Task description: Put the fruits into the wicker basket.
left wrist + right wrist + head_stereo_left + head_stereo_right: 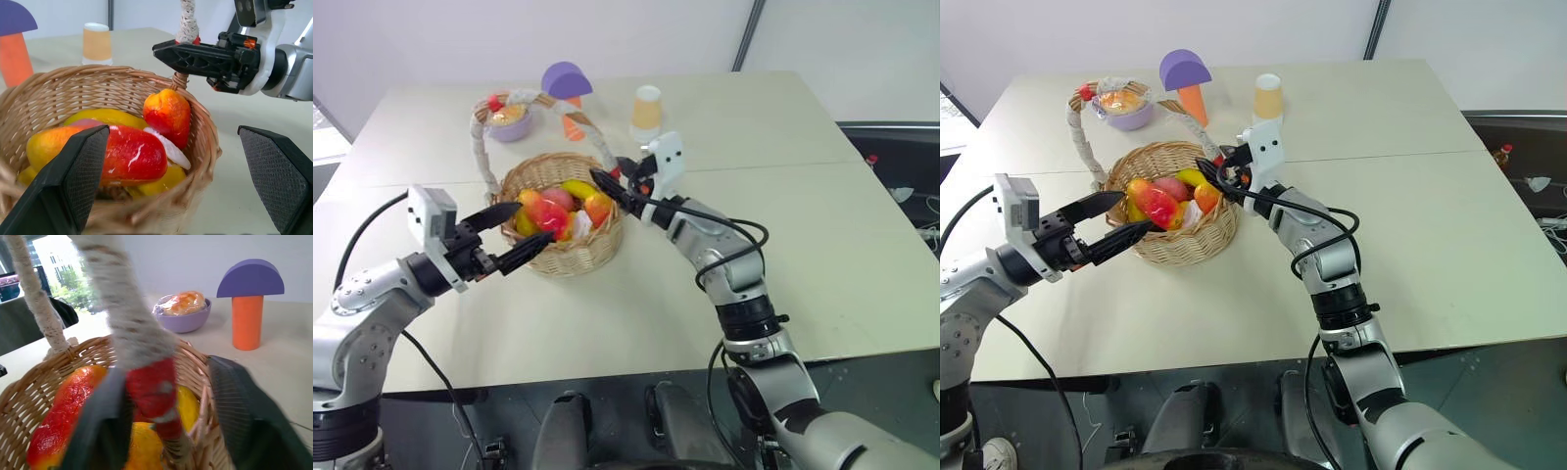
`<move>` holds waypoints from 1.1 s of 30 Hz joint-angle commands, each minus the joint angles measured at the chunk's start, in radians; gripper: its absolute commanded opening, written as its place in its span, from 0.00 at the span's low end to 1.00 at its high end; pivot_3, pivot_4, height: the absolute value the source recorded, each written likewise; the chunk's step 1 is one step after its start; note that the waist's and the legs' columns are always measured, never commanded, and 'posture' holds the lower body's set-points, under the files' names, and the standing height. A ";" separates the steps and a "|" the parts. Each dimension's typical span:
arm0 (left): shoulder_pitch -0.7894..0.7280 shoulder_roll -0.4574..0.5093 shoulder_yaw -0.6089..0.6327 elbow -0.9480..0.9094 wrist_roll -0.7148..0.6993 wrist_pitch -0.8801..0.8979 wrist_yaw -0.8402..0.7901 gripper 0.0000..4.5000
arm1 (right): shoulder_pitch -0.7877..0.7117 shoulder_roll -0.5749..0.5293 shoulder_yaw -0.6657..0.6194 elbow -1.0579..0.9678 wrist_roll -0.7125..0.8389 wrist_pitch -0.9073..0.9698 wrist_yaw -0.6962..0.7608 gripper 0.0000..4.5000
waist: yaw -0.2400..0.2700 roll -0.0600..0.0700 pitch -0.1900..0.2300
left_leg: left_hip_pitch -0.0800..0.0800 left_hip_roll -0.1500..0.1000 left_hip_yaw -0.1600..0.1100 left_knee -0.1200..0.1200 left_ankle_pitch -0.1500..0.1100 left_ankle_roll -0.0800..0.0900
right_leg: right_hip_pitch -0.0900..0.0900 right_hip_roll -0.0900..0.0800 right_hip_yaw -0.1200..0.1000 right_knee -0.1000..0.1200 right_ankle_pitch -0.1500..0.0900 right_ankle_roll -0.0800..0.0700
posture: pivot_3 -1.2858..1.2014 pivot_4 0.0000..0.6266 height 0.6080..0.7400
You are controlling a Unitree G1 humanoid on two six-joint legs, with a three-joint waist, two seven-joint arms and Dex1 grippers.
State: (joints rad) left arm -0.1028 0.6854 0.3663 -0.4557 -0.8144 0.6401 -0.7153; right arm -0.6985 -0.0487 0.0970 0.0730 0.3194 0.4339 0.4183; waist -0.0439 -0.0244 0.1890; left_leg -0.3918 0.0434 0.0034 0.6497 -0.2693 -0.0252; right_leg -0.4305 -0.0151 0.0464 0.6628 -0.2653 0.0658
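right end effector [599, 178] sits at the wicker basket [570, 251] rim, fingers narrowed around the handle's red-wrapped base. left end effector [521, 231] hovers wide open at the basket's near-left side. fruits [558, 211] lie piled inside, mid-counter [822, 255].

This looks like a robot test room or lab rather than a home. A large pale table [783, 245] stands against bare white partition walls [509, 39], with a dark pole [1376, 29] at their joint. The floor [1518, 147] is grey and carries loose cables [1547, 220]. On the table sit toy props: a foam mushroom [1185, 78], a paper cup [1268, 96], a purple bowl [1123, 110] and a wicker basket [1170, 240] of plastic fruits [1163, 201].
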 commanded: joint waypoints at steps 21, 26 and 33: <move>-0.301 -0.101 -0.253 0.176 0.069 -0.079 -0.132 1.00 | 0.237 -0.427 -0.520 -0.182 -0.161 -0.058 -0.322 0.00 | -0.003 0.001 0.000 | 0.001 -0.003 0.003 -0.001 0.000 0.000 | 0.000 0.004 0.003 -0.001 0.000 0.000 | 0.52 0.24 1.00; -0.308 -0.100 -0.255 0.189 0.079 -0.083 -0.152 1.00 | 0.259 -0.418 -0.562 -0.171 -0.129 -0.054 -0.342 0.33 | -0.007 0.003 0.001 | 0.002 -0.002 0.004 -0.001 0.000 0.000 | 0.000 0.005 0.005 0.001 0.000 0.000 | 0.52 0.24 1.00; -0.330 -0.095 -0.248 0.235 0.108 -0.094 -0.162 1.00 | 0.345 -0.473 -0.623 -0.314 -0.121 -0.038 -0.322 0.86 | 0.007 0.003 0.001 | 0.001 -0.002 0.004 -0.001 0.000 0.000 | 0.000 0.004 0.005 0.000 0.000 0.001 | 0.52 0.24 1.00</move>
State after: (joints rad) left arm -0.4095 0.5818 0.0957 -0.2184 -0.7174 0.5725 -0.8735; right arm -0.3616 -0.4885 -0.4701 -0.1606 0.1835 0.4069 0.0846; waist -0.0364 -0.0214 0.1896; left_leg -0.3912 0.0407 0.0076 0.6491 -0.2691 -0.0250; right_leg -0.4303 -0.0111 0.0510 0.6627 -0.2657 0.0665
